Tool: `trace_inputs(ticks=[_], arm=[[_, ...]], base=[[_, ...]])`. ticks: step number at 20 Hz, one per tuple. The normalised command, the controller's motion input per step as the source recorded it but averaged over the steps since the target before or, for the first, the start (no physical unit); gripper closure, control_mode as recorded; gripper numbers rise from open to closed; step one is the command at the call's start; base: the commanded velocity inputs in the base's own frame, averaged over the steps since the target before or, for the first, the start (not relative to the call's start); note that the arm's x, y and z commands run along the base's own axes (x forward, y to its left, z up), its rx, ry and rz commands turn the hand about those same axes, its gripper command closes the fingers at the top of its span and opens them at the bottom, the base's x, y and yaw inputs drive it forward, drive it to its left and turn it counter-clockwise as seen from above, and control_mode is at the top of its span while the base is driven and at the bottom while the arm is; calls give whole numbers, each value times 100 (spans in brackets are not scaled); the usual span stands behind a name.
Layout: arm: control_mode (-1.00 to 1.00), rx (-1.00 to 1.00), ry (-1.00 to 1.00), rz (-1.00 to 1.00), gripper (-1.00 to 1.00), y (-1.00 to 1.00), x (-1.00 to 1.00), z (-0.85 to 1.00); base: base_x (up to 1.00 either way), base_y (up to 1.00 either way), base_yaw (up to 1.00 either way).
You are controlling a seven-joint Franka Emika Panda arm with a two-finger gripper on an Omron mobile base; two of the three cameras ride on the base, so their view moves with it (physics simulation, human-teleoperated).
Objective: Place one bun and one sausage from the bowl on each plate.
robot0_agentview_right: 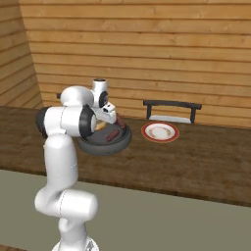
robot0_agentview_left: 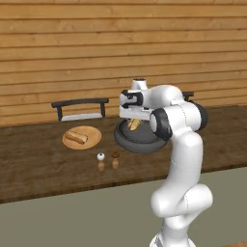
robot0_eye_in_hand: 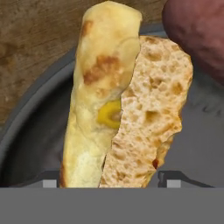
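Note:
The dark grey bowl point(robot0_agentview_left: 140, 140) sits on the wooden counter, and my gripper point(robot0_agentview_left: 132, 120) is lowered into it. In the hand view a light tan bun point(robot0_eye_in_hand: 122, 100), split along its length, lies in the bowl point(robot0_eye_in_hand: 26, 109) between my fingertips point(robot0_eye_in_hand: 49, 183). The gripper point(robot0_eye_in_hand: 111, 183) is open, with each tip close beside the bun. A dark sausage point(robot0_eye_in_hand: 197, 35) lies just past the bun, and another sausage point(robot0_agentview_right: 112, 135) rests in the bowl point(robot0_agentview_right: 105, 142). The tan wooden plate point(robot0_agentview_left: 92, 142) on the left holds a bun point(robot0_agentview_left: 76, 137). The red-rimmed plate point(robot0_agentview_right: 160, 132) stands to the right.
Two small shakers point(robot0_agentview_left: 101, 161) point(robot0_agentview_left: 115, 160) stand near the counter's front edge, between the wooden plate and the bowl. A dark chair point(robot0_agentview_left: 80, 108) stands at the back by the plank wall, and another chair point(robot0_agentview_right: 171, 110) is behind the red-rimmed plate.

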Motion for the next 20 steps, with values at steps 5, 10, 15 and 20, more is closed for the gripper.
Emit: trace_inputs(ticks=[5, 10, 15, 20], arm=[[-100, 0, 1, -5, 100, 2, -9, 0], [-100, 0, -7, 4, 100, -9, -82, 75], [-100, -1, -16, 17, 100, -27, -89, 100], [-100, -7, -10, 16, 100, -86, -18, 74]], base=[[0, 0, 0], [0, 0, 0], [0, 0, 0], [0, 0, 0]])
